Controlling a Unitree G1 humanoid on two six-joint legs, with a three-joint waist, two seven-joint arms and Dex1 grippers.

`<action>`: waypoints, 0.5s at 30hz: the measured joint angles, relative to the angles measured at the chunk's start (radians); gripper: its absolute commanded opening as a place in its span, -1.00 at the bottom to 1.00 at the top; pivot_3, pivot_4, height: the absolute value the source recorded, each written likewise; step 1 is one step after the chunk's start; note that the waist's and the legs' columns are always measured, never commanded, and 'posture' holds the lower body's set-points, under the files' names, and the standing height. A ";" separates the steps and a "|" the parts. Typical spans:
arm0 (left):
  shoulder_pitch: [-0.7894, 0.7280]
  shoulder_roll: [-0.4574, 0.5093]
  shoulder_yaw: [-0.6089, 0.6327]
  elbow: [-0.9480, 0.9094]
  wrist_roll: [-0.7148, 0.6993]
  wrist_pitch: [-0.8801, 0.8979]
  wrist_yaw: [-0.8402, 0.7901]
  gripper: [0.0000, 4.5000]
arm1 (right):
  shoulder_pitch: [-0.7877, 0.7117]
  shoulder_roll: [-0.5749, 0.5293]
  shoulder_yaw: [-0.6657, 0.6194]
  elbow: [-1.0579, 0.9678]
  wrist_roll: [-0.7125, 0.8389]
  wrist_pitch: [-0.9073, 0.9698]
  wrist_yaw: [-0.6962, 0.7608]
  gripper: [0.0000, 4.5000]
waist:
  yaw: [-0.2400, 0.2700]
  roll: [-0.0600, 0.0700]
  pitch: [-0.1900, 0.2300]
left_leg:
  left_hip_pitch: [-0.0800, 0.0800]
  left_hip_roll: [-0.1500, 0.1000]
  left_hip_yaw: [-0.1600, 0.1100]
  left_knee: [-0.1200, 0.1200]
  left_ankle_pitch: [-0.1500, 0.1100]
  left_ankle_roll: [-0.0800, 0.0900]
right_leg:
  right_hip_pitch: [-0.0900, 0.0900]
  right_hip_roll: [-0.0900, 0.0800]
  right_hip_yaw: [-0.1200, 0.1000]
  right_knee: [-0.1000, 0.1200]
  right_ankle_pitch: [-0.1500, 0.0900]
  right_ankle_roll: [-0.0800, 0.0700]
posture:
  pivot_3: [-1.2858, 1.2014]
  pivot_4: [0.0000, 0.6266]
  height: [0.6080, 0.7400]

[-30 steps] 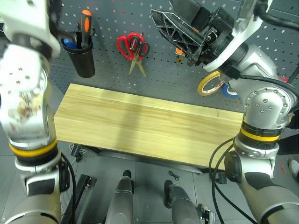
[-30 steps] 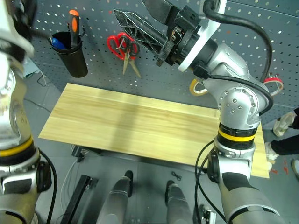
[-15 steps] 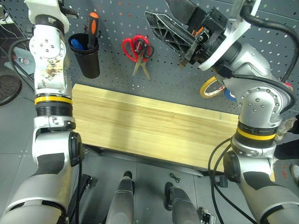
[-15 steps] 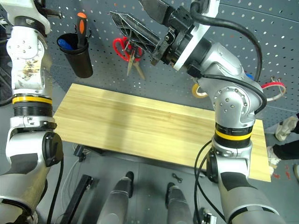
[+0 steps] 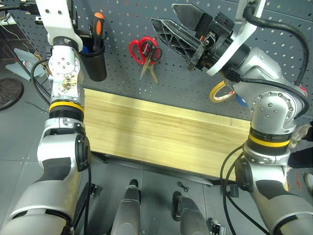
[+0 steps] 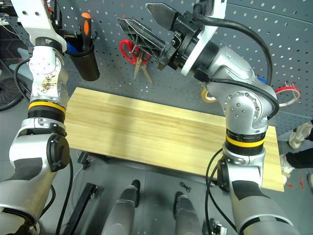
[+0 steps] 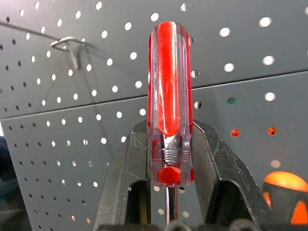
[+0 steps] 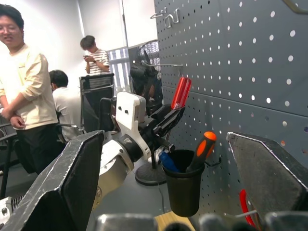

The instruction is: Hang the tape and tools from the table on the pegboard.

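Note:
My left gripper (image 7: 166,159) is shut on the slim red-handled screwdriver (image 7: 168,77), handle pointing up, close in front of the dark pegboard (image 5: 171,83). From the right wrist view, the left gripper (image 8: 168,118) holds it above the black cup (image 8: 184,185). My right gripper (image 5: 164,13) is open and empty, raised before the board. The yellow tape (image 5: 212,93) hangs on the board right of centre. Red-handled scissors (image 5: 142,48) hang at centre with a smaller dark-handled pair over them. The table (image 5: 156,132) top is bare.
The black cup (image 5: 93,61) on the board holds an orange-and-black screwdriver (image 5: 98,24). A bare metal hook (image 7: 67,44) sits near the held screwdriver. A blue tape ring (image 5: 239,98) and a red tape ring (image 6: 286,93) hang at the right. People (image 8: 24,82) are behind.
My left arm has stretched forward and down to the pegboard with the screwdriver. The right arm has stayed put. The head view shifted slightly.

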 measured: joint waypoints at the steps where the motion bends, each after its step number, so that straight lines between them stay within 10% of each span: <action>1: -0.021 0.000 0.001 0.008 -0.006 -0.003 -0.003 -0.71 | 0.000 0.000 0.000 -0.005 0.000 0.000 -0.002 1.00 | 0.001 0.000 0.000 | 0.000 0.000 0.000 0.000 0.000 0.000 | 0.000 0.000 0.000 0.000 0.000 0.000 | 0.17 -0.17 1.00; 14: -0.073 -0.029 -0.007 0.115 -0.016 -0.069 -0.020 -0.71 | 0.000 -0.011 0.001 -0.055 0.005 0.031 -0.044 1.00 | -0.009 0.000 0.000 | 0.000 0.000 0.000 0.001 0.000 0.000 | 0.000 0.000 0.000 0.001 0.000 0.000 | 0.14 -0.14 1.00; 15: -0.068 -0.029 -0.007 0.119 -0.016 -0.070 -0.020 -0.48 | 0.000 -0.013 0.001 -0.056 0.006 0.037 -0.047 1.00 | -0.011 0.000 0.000 | 0.000 0.000 0.000 0.001 0.000 0.000 | 0.000 0.000 0.000 0.001 0.000 0.000 | 0.14 -0.14 1.00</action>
